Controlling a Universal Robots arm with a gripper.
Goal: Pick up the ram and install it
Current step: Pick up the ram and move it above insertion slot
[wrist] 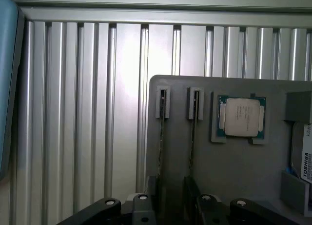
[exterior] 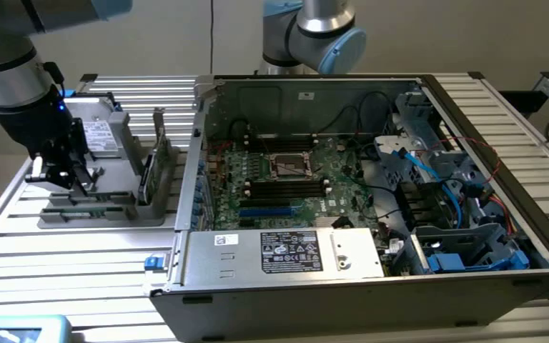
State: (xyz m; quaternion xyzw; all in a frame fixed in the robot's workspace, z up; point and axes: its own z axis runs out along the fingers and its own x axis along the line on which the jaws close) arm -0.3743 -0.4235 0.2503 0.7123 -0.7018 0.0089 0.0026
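Two ram sticks (wrist: 161, 137) stood on edge in slots near one corner of the grey tray (wrist: 243, 176), ready for pinching; the fingers (wrist: 189, 193) hung partly open above, empty.

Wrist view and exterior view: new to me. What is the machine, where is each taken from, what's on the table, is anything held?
The machine is a robot arm ending in a gripper. The exterior view comes from a camera off the arm: a metal table carries a grey holder and an open computer case with its motherboard. The wrist view comes from a camera on the wrist, looking down on the holder. In it stand the ram, two thin sticks on edge in slots, beside a processor chip and a Toshiba drive. The gripper is open above the holder, near the sticks; nothing is held.
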